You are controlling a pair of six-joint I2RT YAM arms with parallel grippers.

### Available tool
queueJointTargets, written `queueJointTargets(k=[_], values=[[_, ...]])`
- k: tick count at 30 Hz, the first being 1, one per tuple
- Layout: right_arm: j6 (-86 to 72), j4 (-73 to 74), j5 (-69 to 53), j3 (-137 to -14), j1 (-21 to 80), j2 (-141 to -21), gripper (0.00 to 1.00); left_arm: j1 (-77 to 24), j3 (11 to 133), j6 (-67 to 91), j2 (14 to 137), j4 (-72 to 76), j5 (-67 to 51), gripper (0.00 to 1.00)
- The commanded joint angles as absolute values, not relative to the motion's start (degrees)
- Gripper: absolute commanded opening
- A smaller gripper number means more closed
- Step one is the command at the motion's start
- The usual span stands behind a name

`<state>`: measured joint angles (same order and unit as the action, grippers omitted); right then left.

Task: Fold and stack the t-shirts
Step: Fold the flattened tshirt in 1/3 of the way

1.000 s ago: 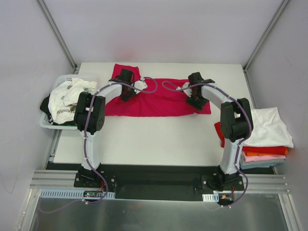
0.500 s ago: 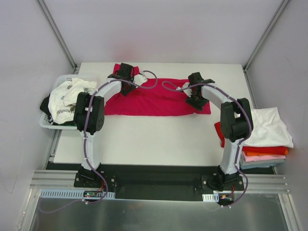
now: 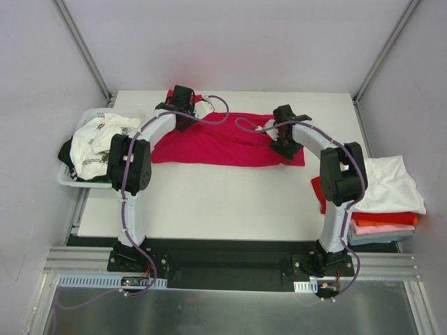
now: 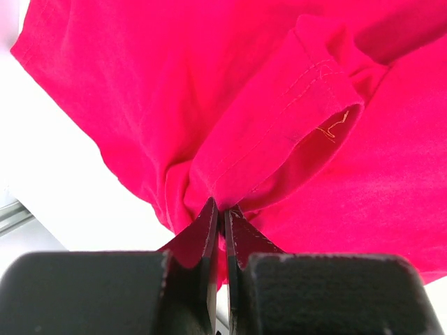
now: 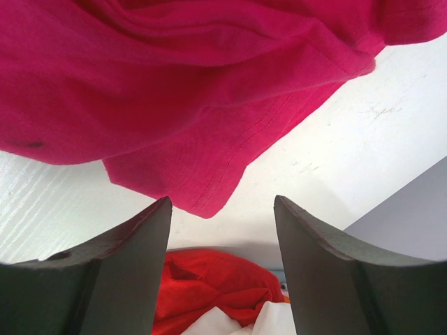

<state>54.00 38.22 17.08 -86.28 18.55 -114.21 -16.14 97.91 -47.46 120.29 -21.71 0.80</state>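
Currently the crimson shirt (image 3: 223, 143) lies spread flat across the 12 o'clock half of the bench (image 3: 230, 202), long axis running 9 to 3 o'clock, already folded in half lengthwise.

Findings:
- Left tool (image 4: 222, 213) is clamped on the shirt at its 10 o'clock corner. The wrist view shows the tips pinched together on a thin gather of cloth at the base of the sleeve (image 4: 279, 132), with the sleeve opening hanging loose beyond.
- Right tool (image 5: 222, 202) stands with its tips apart over the shirt's 3 o'clock end. Nothing sits between them; the hem corner lies rumpled just ahead.
- Stack of folded shirts (image 3: 384, 209) sits past the 3 o'clock edge of the bench, white one on top.
- Basket (image 3: 66, 180) at 9 o'clock holds a white printed shirt (image 3: 94, 146), waiting.

Risks, as judged:
1. The left hold looks shallow. A firm pull could slide the cloth out of the pinch and drop the sleeve in a heap.
2. Only one end is held. Any lift or drag from the left would skew the whole shirt and bunch it toward 9 o'clock, spoiling a square fold.
3. If the right tool closes where it stands, it may take only the rumpled top layer, leaving the under layer behind and creasing the fold.
4. The loose sleeve could tuck under the body unseen.
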Motion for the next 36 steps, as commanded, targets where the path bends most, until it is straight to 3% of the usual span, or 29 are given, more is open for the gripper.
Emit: queueJointTargets(k=[1, 14, 19, 25, 36], values=[[53.35, 39.11, 16.43, -86.13, 18.37, -113.20, 0.64, -16.26, 99.93, -48.87, 118.39, -21.62, 2.98, 0.04], [53.26, 39.29, 16.35, -86.13, 18.28, -112.94, 0.64, -15.82, 104.50, -49.75, 122.25, -21.27, 5.53, 0.13], [53.17, 39.37, 16.35, -86.31, 18.28, -113.03, 0.64, -15.73, 106.26, -50.10, 124.19, -21.09, 6.94, 0.24], [53.26, 39.46, 16.35, -86.39, 18.28, -112.85, 0.64, -15.64, 106.70, -50.10, 125.33, -20.39, 8.35, 0.27], [52.38, 37.71, 16.87, -84.99, 18.19, -110.31, 0.66, -15.73, 98.54, -45.36, 117.61, -19.95, 4.49, 0.32]])
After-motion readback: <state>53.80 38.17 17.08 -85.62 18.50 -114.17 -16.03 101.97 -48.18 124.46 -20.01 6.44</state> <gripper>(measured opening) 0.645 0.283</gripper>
